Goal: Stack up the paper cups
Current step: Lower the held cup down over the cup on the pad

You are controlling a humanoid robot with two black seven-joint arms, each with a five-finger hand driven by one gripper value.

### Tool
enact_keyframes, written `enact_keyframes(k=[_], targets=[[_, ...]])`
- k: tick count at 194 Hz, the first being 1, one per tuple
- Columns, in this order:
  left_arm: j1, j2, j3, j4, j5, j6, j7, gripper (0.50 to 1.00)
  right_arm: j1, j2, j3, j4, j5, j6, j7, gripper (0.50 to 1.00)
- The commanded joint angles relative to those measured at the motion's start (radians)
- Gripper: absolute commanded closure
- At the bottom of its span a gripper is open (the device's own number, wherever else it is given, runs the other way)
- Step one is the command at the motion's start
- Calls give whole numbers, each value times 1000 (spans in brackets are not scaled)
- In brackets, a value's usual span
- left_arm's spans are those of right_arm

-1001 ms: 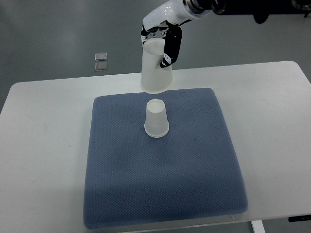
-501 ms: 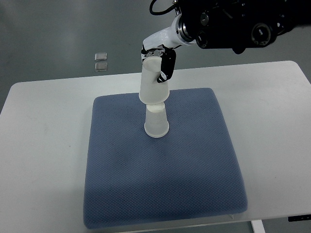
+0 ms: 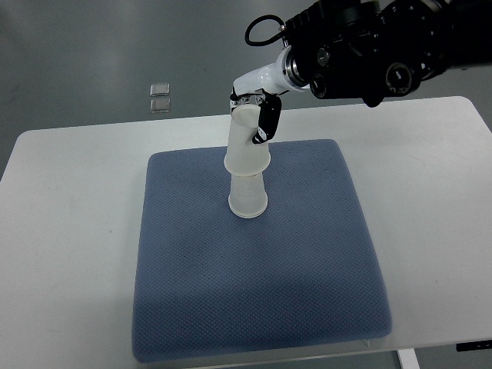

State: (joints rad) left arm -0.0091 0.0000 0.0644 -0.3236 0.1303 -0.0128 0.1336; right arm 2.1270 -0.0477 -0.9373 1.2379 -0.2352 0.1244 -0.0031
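A white paper cup [image 3: 248,198] stands upside down on the blue mat [image 3: 254,292]. My right hand [image 3: 257,115] comes in from the upper right and is shut on a second upside-down paper cup [image 3: 246,146]. This held cup sits over the top of the standing cup, its rim partway down and slightly tilted. The fingers [image 3: 266,127] wrap the held cup's upper part. The left arm is out of view.
The mat lies on a white table [image 3: 69,231] whose far edge is near the hand. Two small square objects [image 3: 160,96] lie on the grey floor beyond the table.
My right hand has lowered the held cup from above and behind the standing cup down onto it, so the two cups now overlap. The arm has moved further into view.
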Motion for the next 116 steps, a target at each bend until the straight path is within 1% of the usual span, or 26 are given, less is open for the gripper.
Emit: enact_keyframes(k=[1,116], targets=[[0,0,0,0,0,-1,0,500,-1,0,2,0,0,-2,0,901],[0,0,0,0,0,0,1,500,-25,3,11,8,42,-5,0,895]])
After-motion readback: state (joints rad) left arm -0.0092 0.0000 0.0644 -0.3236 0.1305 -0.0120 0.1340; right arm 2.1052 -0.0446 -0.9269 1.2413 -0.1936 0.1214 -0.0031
